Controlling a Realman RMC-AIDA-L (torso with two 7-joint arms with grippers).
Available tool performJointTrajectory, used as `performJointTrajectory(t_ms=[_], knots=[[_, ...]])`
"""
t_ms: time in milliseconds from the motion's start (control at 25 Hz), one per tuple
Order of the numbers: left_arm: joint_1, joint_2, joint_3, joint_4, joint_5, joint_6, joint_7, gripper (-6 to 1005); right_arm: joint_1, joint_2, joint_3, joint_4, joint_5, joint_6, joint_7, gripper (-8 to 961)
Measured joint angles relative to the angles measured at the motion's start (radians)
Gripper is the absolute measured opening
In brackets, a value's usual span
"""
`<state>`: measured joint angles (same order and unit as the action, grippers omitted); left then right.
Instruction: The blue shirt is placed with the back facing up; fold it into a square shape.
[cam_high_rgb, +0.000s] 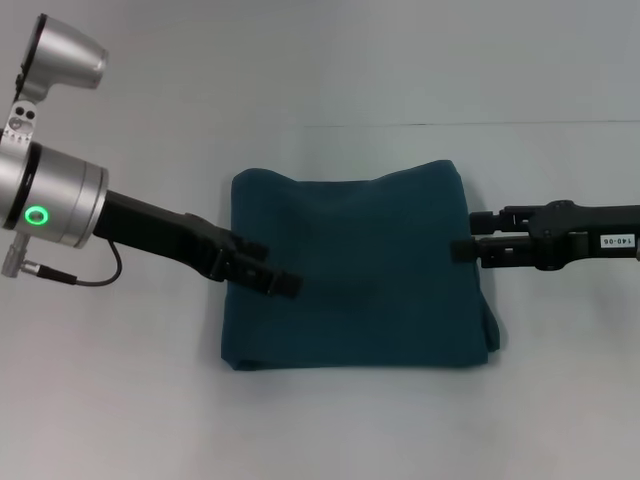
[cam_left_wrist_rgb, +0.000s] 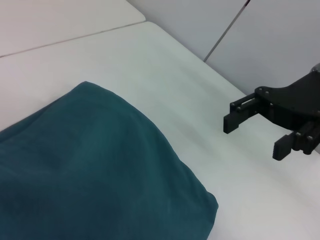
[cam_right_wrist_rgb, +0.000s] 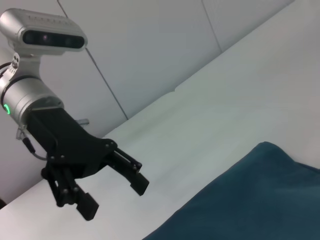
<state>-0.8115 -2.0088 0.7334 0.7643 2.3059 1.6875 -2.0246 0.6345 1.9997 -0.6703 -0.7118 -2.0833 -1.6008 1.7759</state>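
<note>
The blue shirt (cam_high_rgb: 360, 270) lies folded into a roughly square, thick bundle in the middle of the white table (cam_high_rgb: 120, 400), plain side up. My left gripper (cam_high_rgb: 283, 282) reaches in over the shirt's left edge; the right wrist view shows this left gripper (cam_right_wrist_rgb: 114, 197) open and holding nothing. My right gripper (cam_high_rgb: 468, 236) sits at the shirt's right edge; in the left wrist view the right gripper (cam_left_wrist_rgb: 256, 135) is open, empty and a short way off the cloth (cam_left_wrist_rgb: 100, 175). The shirt's corner (cam_right_wrist_rgb: 250, 195) also shows in the right wrist view.
A pale wall (cam_high_rgb: 330, 60) rises behind the table's far edge. A seam line (cam_high_rgb: 520, 124) runs across the back of the table. Bare tabletop surrounds the shirt on all sides.
</note>
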Motion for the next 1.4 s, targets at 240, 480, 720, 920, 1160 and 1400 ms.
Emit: performJointTrajectory(t_ms=[240, 480, 720, 920, 1160, 1400], knots=[[0.013, -0.007, 0.0, 0.006, -0.006, -0.006, 0.006, 934, 0.001, 0.005, -0.001, 0.0, 0.002, 0.026, -0.004, 775], [0.014, -0.009, -0.006, 0.019, -0.006, -0.01, 0.004, 934, 0.002, -0.003, -0.005, 0.0, -0.003, 0.028, 0.003, 775], [0.008, -0.009, 0.0, 0.021, -0.007, -0.011, 0.002, 934, -0.002, -0.005, -0.001, 0.0, -0.003, 0.028, -0.001, 774], [0.007, -0.009, 0.001, 0.021, -0.007, -0.01, 0.002, 934, -0.003, -0.006, -0.001, 0.0, -0.004, 0.03, -0.002, 774], [0.009, -0.008, 0.0, 0.021, -0.006, -0.002, 0.011, 934, -0.002, -0.006, 0.0, 0.0, -0.005, 0.03, -0.002, 775], [0.014, -0.01, 0.0, 0.032, -0.006, 0.004, 0.036, 934, -0.001, -0.006, 0.0, 0.0, -0.004, 0.033, -0.005, 774]])
